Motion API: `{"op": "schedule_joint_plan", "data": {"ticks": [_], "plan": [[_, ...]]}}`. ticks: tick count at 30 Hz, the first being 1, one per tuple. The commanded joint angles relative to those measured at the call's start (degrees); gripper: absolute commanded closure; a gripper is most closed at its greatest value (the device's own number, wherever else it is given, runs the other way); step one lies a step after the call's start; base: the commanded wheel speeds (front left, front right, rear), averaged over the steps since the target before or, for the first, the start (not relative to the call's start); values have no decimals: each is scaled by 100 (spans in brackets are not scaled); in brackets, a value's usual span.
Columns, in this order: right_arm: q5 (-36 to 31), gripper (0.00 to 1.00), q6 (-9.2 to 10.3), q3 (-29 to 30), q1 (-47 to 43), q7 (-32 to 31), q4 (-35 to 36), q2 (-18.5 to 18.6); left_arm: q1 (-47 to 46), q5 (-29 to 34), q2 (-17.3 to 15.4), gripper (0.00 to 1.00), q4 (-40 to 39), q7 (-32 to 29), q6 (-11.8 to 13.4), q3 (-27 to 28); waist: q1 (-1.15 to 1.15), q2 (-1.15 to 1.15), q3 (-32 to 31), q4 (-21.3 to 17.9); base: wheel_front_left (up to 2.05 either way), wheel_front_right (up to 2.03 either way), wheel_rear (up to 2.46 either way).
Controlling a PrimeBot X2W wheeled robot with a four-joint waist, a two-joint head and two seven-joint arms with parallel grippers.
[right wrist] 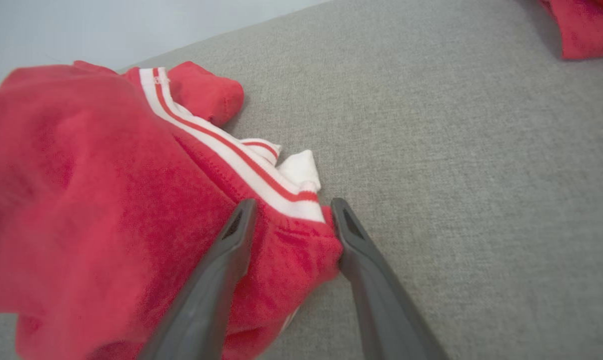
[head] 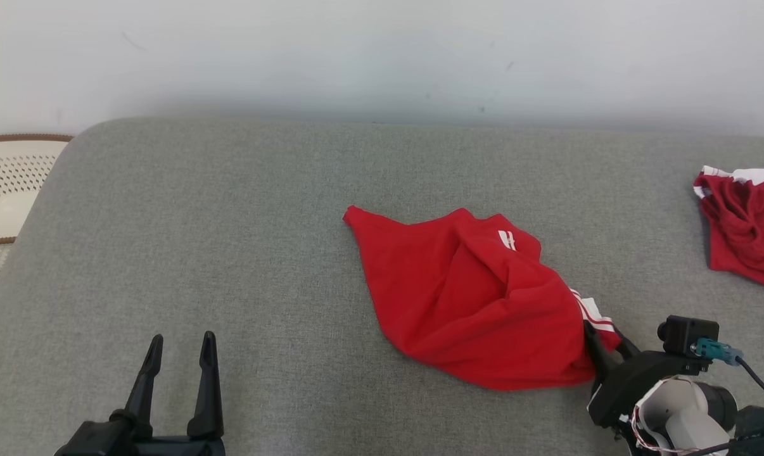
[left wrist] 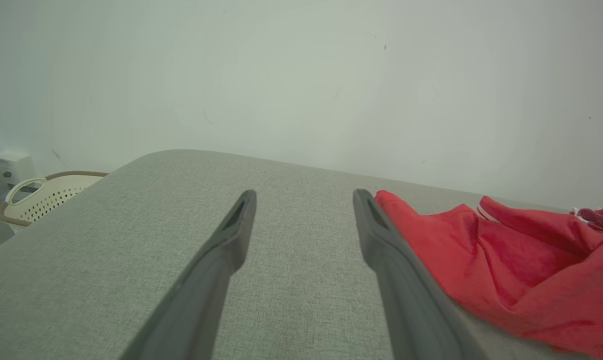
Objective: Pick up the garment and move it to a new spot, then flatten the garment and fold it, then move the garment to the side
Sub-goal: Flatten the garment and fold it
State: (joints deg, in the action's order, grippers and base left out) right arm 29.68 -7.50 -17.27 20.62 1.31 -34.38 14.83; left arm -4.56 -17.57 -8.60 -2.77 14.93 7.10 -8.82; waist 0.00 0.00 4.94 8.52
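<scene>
Straddling the garment [head: 471,304] edge, right gripper [right wrist: 291,207] has fabric between its fingers, can't tell if it's clamped; left gripper [head: 180,345] wide, empty.

I log the garment [head: 471,304] as soft red knit cloth, matt and slightly fuzzy, with white ribbed trim. The cushion [head: 230,253] is coarse grey woven fabric, matt. On the right gripper [right wrist: 293,202] the fingers [right wrist: 216,280] look like smooth dark plastic, dull. The far-left basket [head: 8,183] is perforated cream plastic.
</scene>
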Motion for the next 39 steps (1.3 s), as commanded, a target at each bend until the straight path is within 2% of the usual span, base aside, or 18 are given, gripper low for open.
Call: {"op": "schedule_joint_plan", "data": {"ticks": [1,8,12,18,21,22,23,27,35,39], "plan": [[77,100,2,-119,101,93,-43,43,-48,69,30,0,23,17,-42,58,0,0,75,38,0,0,0],[348,100,2,-349,312,732,83,131,-45,159,151,0,121,17,-139,223,0,0,72,-56,0,0,0],[605,100,3,-303,352,1000,416,207,-23,197,219,0,166,17,-193,291,0,0,16,-154,0,0,0],[761,100,3,-103,250,1063,1159,353,49,262,295,0,231,17,-284,393,0,0,-74,-293,0,0,0],[777,100,2,-34,105,964,1441,380,86,274,320,0,250,17,-290,421,0,0,-119,-333,0,0,0],[821,100,3,40,-62,846,1782,363,114,298,340,0,270,17,-316,450,0,0,-170,-365,0,0,0],[821,100,3,40,-62,846,1782,363,114,298,340,0,270,17,-316,450,0,0,-170,-365,0,0,0],[851,100,3,230,-519,490,2527,273,162,321,387,0,276,17,-347,499,0,0,-229,-437,0,0,0],[1018,100,2,636,-1388,-385,3952,-243,245,372,441,0,287,17,-421,600,0,0,-311,-580,0,0,0],[866,100,1,845,-1633,-749,4431,-447,246,391,471,0,291,17,-445,628,0,0,-338,-613,0,0,0]]}}
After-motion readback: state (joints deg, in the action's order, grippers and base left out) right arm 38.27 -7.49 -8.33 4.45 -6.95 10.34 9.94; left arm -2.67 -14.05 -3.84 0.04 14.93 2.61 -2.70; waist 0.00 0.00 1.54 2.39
